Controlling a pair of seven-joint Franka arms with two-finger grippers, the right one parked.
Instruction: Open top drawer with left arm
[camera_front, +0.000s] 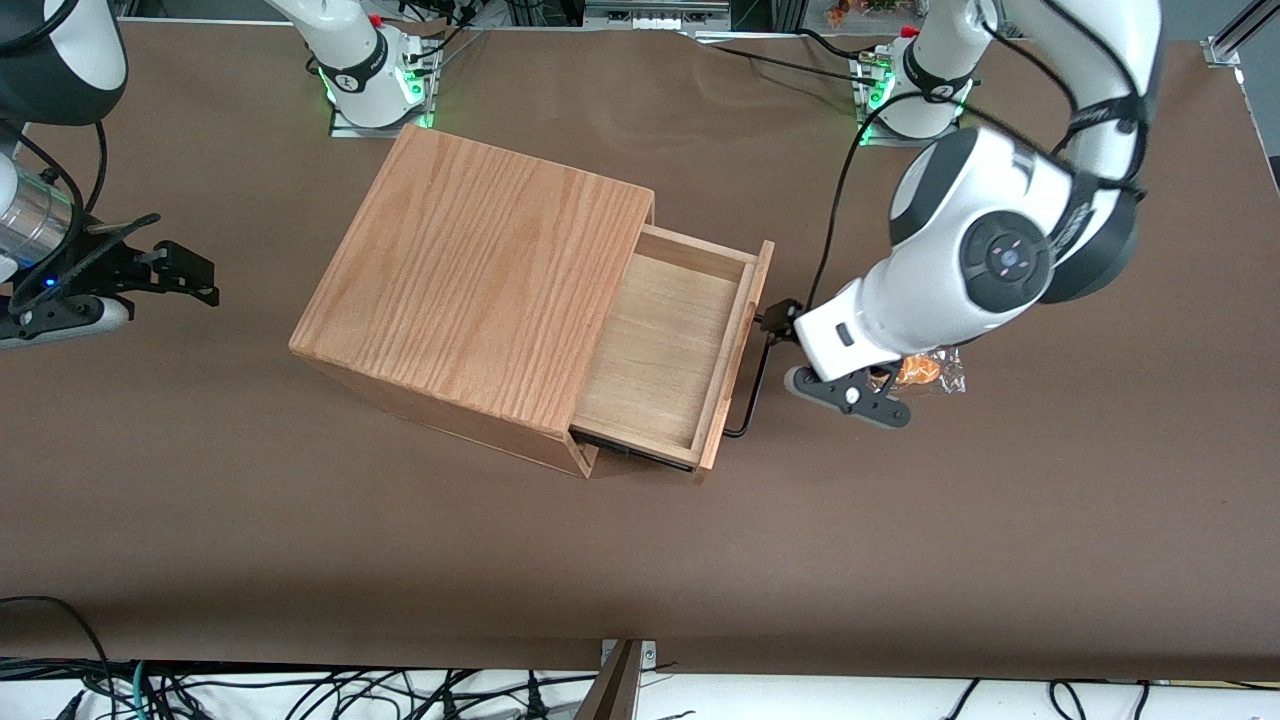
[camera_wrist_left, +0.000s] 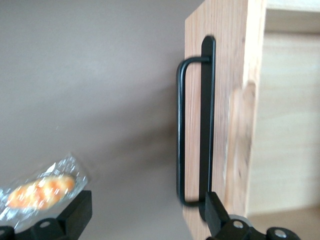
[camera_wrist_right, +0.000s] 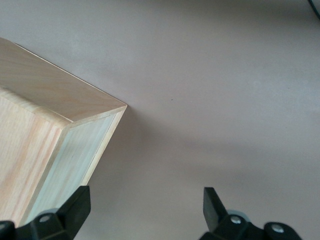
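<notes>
Gripper (camera_wrist_left: 145, 217) wide apart, holding nothing, just before black bar handle (camera_wrist_left: 181, 135), top drawer (camera_front: 670, 350) pulled well out, empty inside.

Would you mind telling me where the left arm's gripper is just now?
The gripper is open in front of the pulled-out top drawer, its fingers close to the black bar handle, with a wrapped orange snack on the table beside it.
</notes>
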